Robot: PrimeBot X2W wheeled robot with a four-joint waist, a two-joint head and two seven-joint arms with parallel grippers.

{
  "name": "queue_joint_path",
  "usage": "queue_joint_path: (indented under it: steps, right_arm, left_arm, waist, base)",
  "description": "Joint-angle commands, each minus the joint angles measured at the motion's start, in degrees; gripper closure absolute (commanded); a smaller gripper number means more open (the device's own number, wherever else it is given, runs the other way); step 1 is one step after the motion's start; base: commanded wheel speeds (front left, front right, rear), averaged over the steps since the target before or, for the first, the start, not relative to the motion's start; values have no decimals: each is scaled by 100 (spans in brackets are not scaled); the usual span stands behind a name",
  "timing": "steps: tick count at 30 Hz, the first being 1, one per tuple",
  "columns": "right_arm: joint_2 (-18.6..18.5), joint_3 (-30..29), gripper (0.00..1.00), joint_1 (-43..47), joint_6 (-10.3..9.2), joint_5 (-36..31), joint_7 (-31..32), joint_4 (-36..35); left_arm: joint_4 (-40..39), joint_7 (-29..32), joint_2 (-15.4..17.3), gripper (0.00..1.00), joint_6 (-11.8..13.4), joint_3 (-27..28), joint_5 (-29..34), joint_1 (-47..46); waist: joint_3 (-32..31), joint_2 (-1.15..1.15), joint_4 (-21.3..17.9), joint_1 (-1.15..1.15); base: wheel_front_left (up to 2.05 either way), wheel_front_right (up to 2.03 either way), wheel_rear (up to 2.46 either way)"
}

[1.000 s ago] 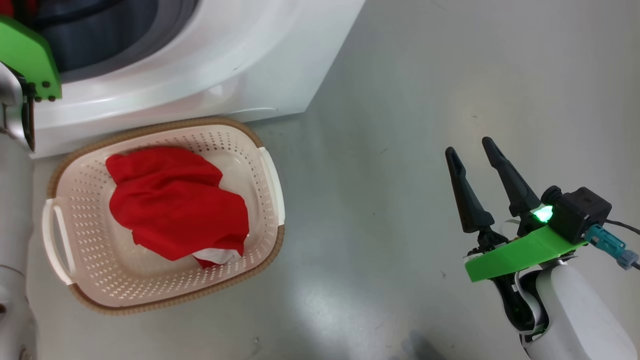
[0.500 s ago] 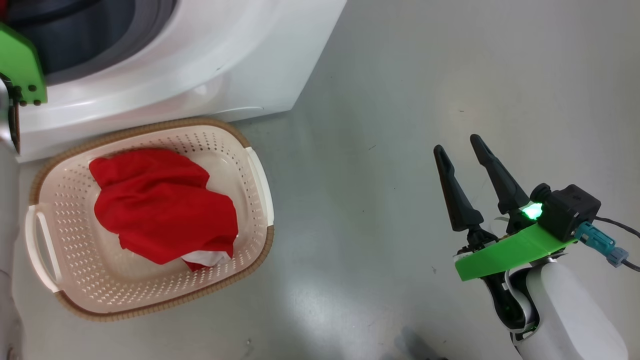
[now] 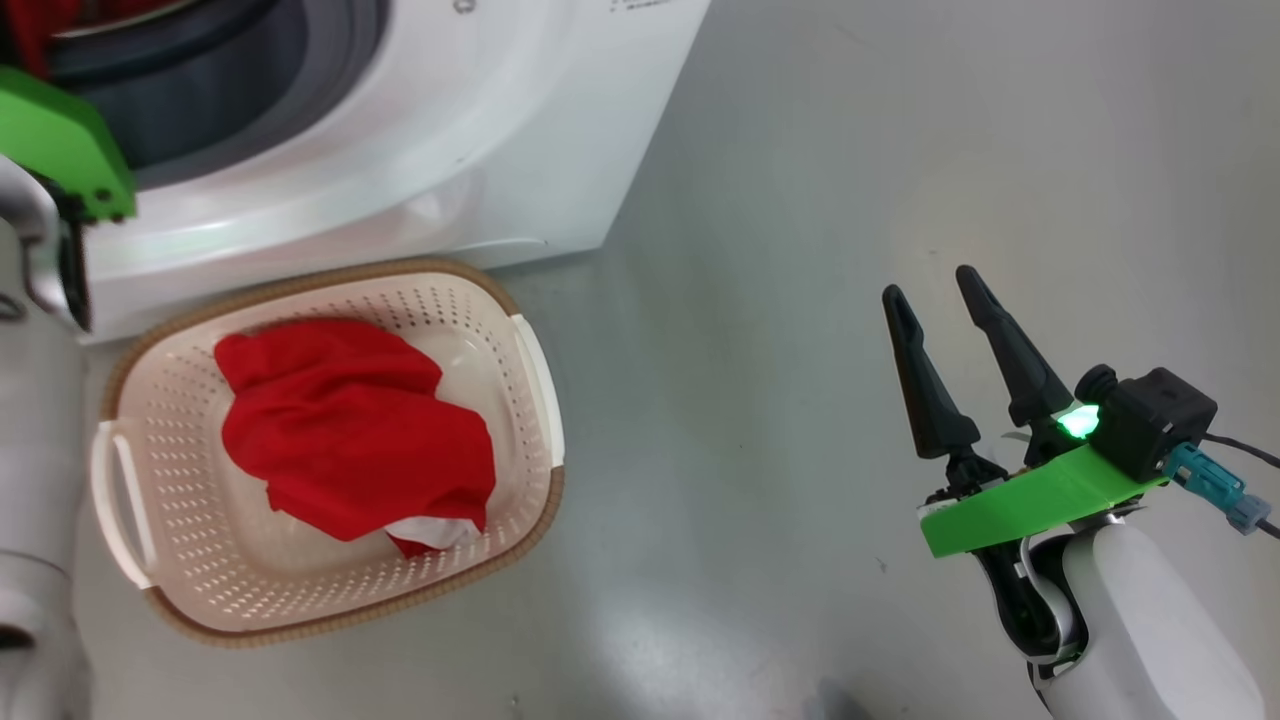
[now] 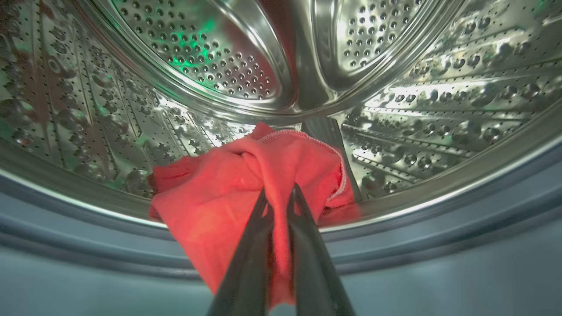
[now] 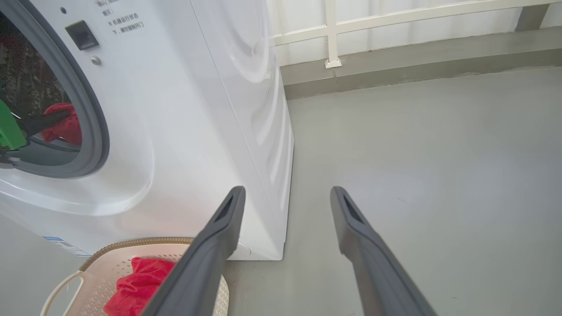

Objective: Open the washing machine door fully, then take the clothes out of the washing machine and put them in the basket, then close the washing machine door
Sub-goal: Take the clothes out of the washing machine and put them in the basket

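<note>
One right gripper (image 3: 937, 285), jaws spread, over bare floor (image 3: 760, 300). One basket (image 3: 330, 610) before the washing machine (image 3: 480, 130), holding one red garment (image 3: 355, 430). One left gripper (image 4: 277, 193), jaws pinching a second red garment (image 4: 228, 188) in the steel drum (image 4: 210, 57).

Overall light: bright, even and diffuse in the head and right wrist views.
Glare: soft pale sheen on the smooth grey floor (image 3: 640, 620); hard white highlights and a green tint on the perforated steel drum (image 4: 202, 57).
Shadows: faint, soft-edged.
Blur: the two dark left fingers (image 4: 307, 263) are out of focus near the lens.
Distortion: wide-angle bending at wrist-view edges.
</note>
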Motion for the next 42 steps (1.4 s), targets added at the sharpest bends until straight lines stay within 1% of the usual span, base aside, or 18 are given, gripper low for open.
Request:
queue_joint_path:
  steps: [1, 8, 16, 17, 26, 33, 37, 42]
  right_arm:
    - [-44, 88, 0, 200, 35, -21, -36, -124]
    - [-99, 23, 0, 334, 35, -48, -36, -137]
    - [-144, -13, 0, 422, 35, -53, -36, -159]
    - [-144, -13, 0, 422, 35, -53, -36, -159]
    - [-191, -80, 0, 499, 35, -58, -36, -193]
    - [-206, -102, 0, 514, 35, -71, -36, -213]
    - [-217, -101, 0, 509, 35, -68, -36, -220]
    - [-228, -105, 0, 510, 35, -69, -36, -227]
  left_arm:
    - [-244, -70, 205, 100, -45, 114, -88, 164]
    - [-1939, -81, -22, 100, -117, 365, -283, 1066]
    - [-3499, -82, -314, 100, -248, 666, -334, 1994]
    - [-3499, -82, -314, 100, -248, 666, -334, 1994]
    - [-4964, -83, -626, 100, -394, 962, -252, 2770]
    - [-6074, -83, -836, 100, -448, 1065, -173, 3213]
    - [-6566, -83, -922, 100, -438, 1074, -155, 3460]
    - [-6927, -83, -993, 100, -426, 998, -173, 3829]
  waist:
    - [-133, 0, 87, 0]
    - [-353, 0, 288, 0]
    - [-467, 0, 446, 0]
    - [-467, 0, 446, 0]
    - [-513, 0, 573, 0]
    - [-493, 0, 641, 0]
    - [-476, 0, 661, 0]
    - [-464, 0, 674, 0]
  base:
    - [0, 0, 0]
    - [0, 0, 0]
    - [0, 0, 0]
    - [0, 0, 0]
    - [0, 0, 0]
    - [0, 0, 0]
    - [0, 0, 0]
    - [0, 0, 0]
